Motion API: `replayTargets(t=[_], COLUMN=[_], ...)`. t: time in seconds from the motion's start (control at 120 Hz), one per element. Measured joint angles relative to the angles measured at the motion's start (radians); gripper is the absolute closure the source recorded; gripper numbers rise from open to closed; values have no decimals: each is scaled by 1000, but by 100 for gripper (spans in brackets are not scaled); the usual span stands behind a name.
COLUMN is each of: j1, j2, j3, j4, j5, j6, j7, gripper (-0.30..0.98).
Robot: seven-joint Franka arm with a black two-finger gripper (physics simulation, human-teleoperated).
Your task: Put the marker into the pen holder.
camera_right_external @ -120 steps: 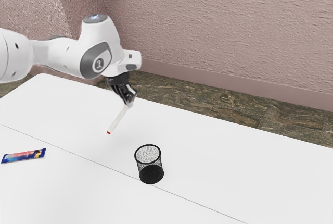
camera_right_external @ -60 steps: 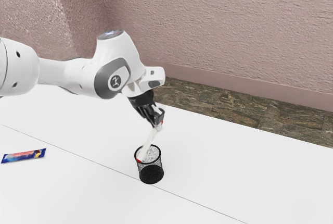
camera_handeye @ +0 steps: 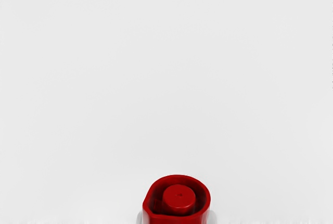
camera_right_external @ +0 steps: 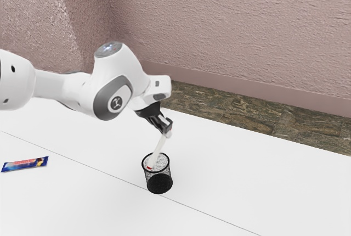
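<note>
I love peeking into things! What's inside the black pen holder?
The marker dips its red end into the pen holder. Dark mesh covers the bottom, so I can't tell if anything small lies there.

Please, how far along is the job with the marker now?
Grasping and bringing over look done: the black gripper fingers hold the white, red-ended marker tilted over the round black mesh pen holder. In hand: insertion, its lower red end appearing at the mouth. Left: probably lowering it further, then releasing.
</note>
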Motion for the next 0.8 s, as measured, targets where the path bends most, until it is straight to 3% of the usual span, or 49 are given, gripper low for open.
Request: replayTargets(t=[0.142,0.2,0.425,0.6,0.667,0.8], j1=[-32,9,5,6,4,19], j2=[-47,-68,-116,-115,-91,92], j3=[27,-16,-12,-12,-17,-13], j4=[-57,-85,-183,-186,-98,329], j5=[9,11,15,6,20,64], j6=[38,48,67,66,39,-175], j7=[1,1,-1,19,25,21], gripper=[79,79,79,41,30,16])
